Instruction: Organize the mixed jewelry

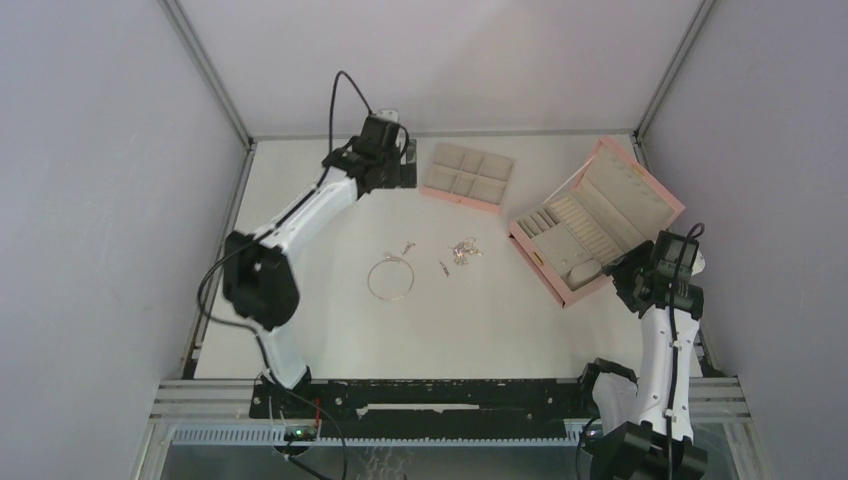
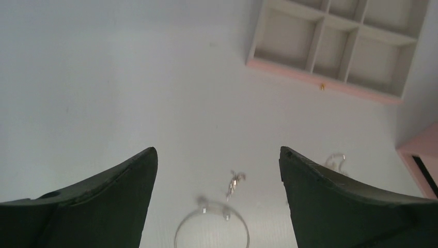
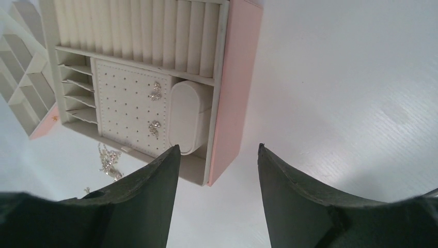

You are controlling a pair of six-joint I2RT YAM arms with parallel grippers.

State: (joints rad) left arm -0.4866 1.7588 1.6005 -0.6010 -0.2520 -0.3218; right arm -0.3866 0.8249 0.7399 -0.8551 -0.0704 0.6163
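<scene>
One silver wire hoop (image 1: 390, 278) sits mid-table, and just right of it I'm counting two small loose pieces (image 1: 408, 246) plus one tangled chain cluster (image 1: 465, 250). On the far side there's one pink tray (image 1: 460, 197) with six compartments, and at the right one open pink box (image 1: 632, 192). Inside that box, two sparkly pieces (image 3: 155, 91) are on the dotted panel (image 3: 126, 111).

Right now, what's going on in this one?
Neither arm holds anything. The left gripper is open, up by the pink compartment tray; the right gripper is open by the near corner of the open pink box. The wire hoop, a chain cluster and some small pieces lie loose mid-table. Two sparkly earrings already sit on the box's perforated panel.
</scene>
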